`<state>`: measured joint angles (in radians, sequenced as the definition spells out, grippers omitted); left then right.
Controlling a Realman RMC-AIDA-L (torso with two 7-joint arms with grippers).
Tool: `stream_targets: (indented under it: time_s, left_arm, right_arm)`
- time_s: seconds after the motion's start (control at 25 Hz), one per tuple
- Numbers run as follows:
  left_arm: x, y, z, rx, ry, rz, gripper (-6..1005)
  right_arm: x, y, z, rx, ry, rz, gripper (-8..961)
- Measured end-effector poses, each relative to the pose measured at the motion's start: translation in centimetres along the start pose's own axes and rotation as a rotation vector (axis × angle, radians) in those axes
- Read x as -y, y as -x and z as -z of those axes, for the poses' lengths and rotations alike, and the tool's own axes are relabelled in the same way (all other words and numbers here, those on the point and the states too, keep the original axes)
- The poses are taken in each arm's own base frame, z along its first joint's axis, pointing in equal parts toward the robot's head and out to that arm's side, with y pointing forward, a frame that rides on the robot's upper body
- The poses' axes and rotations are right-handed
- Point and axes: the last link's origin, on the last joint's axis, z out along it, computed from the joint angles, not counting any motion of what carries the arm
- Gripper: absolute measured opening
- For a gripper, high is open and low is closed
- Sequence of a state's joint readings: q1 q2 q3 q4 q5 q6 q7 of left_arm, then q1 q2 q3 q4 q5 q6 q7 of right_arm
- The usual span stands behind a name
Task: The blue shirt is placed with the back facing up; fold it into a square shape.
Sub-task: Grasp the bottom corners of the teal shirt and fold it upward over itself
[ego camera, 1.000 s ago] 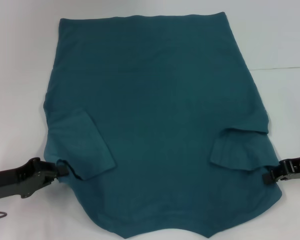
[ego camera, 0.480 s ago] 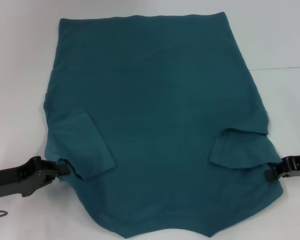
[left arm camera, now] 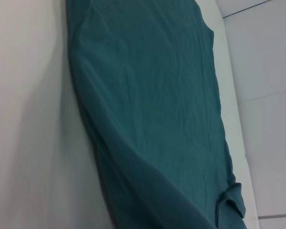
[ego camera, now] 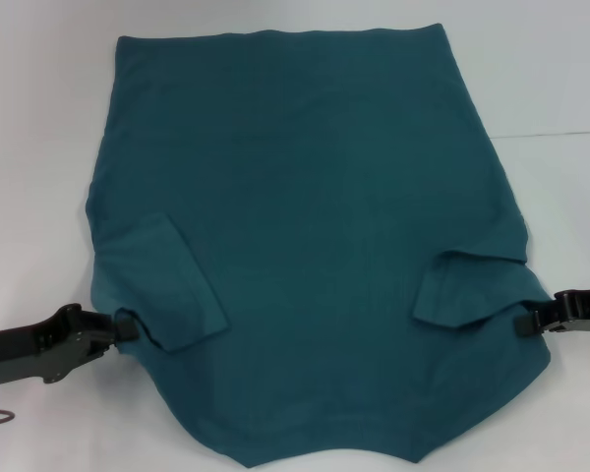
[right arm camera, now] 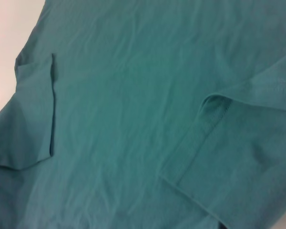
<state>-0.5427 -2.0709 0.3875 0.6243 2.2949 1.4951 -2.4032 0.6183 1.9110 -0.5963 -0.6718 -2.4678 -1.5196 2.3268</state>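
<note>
2 grippers are flanking the blue shirt (ego camera: 305, 246), lying back-up on the white table (ego camera: 39, 147): left gripper (ego camera: 125, 326) and right gripper (ego camera: 523, 323) at the folded-in sleeves; both jaws are closed on the fabric. Both should be lifting evenly, keeping edges aligned.

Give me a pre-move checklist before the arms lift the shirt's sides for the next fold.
1. Blue shirt lies back up, no lettering showing: ok.
2. Both sleeves folded inward onto the body: ok.
3. Left gripper at the shirt's left edge by the sleeve: ok.
4. Right gripper at the shirt's right edge: ok.
5. Each gripper actually pinching fabric: ok.
6. Far hem flat on the table: ok.
</note>
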Motion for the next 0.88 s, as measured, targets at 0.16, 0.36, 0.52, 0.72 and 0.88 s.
stream_targets:
  time_s: [0.16, 0.36, 0.52, 0.72, 0.88]
  left_arm:
    - [-0.1, 0.0, -0.1, 0.007, 0.002, -0.009, 19]
    - [-0.1, 0.1, 0.1, 0.018, 0.001, -0.014, 19]
    - [0.2, 0.5, 0.4, 0.027, 0.001, -0.021, 19]
    - [0.0, 0.8, 0.8, 0.049, 0.018, -0.046, 20]
    - [0.1, 1.2, 1.2, 0.074, 0.016, -0.051, 19]
  right_arm:
    - [0.0, 0.1, 0.0, 0.008, 0.000, -0.008, 52]
    - [0.0, 0.1, 0.2, 0.011, 0.004, -0.014, 55]
    - [0.0, -0.3, 0.1, -0.020, 0.003, -0.013, 58]
    - [-0.1, -0.5, 0.2, -0.040, 0.011, -0.022, 61]
    - [-0.2, -1.0, 0.3, -0.071, 0.019, -0.021, 64]
